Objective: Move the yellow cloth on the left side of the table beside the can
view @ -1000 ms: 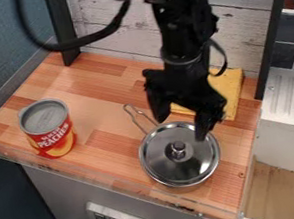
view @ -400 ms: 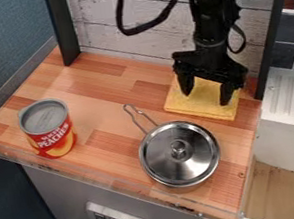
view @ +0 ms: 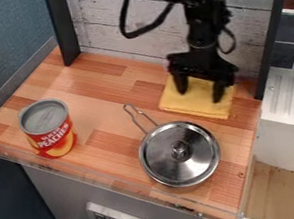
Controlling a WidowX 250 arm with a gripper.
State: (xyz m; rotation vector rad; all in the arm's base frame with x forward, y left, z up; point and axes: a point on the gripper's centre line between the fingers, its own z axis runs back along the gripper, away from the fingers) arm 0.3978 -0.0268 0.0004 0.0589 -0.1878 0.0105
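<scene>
The black two-finger gripper hangs down over the square, folded yellow cloth at the back right of the light wooden butcher-block table; its fingers are spread apart, with yellow fabric visible between them; whether the fingertips touch the cloth I cannot tell; the far part of the cloth is hidden behind the gripper, while its near edge shows whole, and the folds are hard to count.

The black jointed arm is cut off by the top edge, as is the thick black cable looping beside it; both cover part of the whitewashed plank wall.

The red and yellow cylindrical tin can, with its grey metal top, stands upright at the left of the table, well apart from the cloth; the round, shiny steel pot sits in front of the cloth, its inside hidden by the steel lid, its wire handle pointing back and left; the white ribbed sink unit is cut off at the right edge.
</scene>
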